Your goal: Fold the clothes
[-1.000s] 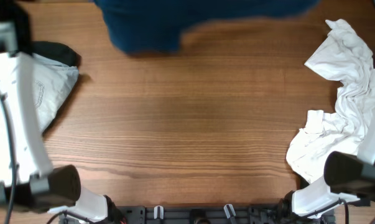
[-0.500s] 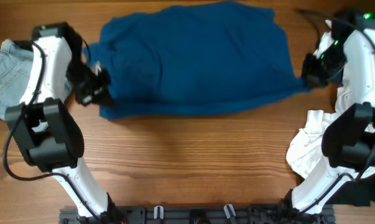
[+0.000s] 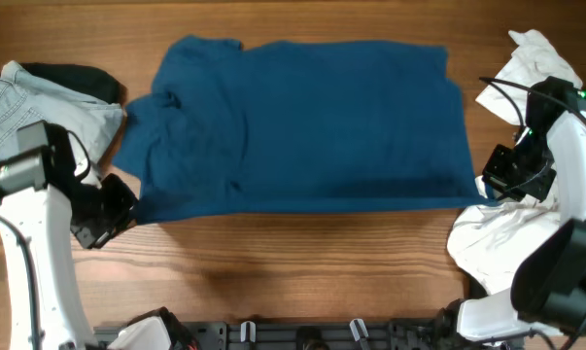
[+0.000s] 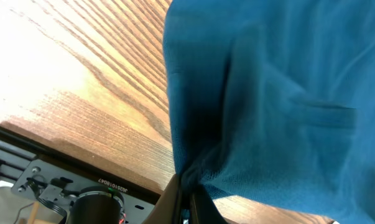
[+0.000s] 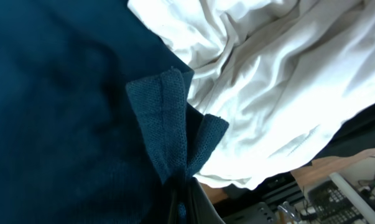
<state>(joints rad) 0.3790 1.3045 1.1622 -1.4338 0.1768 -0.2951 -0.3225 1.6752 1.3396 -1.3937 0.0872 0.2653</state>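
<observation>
**Shirt spread out, both grippers pinching its near corners**

Shirt (image 3: 302, 126) lies open on the table (image 3: 302, 277), centre toward 12 o'clock, mostly flat, with wrinkles on its 9 o'clock side

Left gripper (image 3: 125, 202) is at the shirt's 8 o'clock corner. In the left wrist view the jaws are closed on the bunched hem, and the cloth fans out from the pinch

Right gripper (image 3: 489, 188) is at the shirt's 4 o'clock corner. In the right wrist view the jaws are closed on a folded bit of hem

White pile (image 3: 526, 156) sits at the table's 3 o'clock, right beside the pinched hem and the shirt's edge

Jeans (image 3: 20, 112) are at 10 o'clock, just beside the shirt's sleeve. A black garment (image 3: 77, 80) lies on their 12 o'clock side

Near strip of the table at 6 o'clock is bare wood
</observation>
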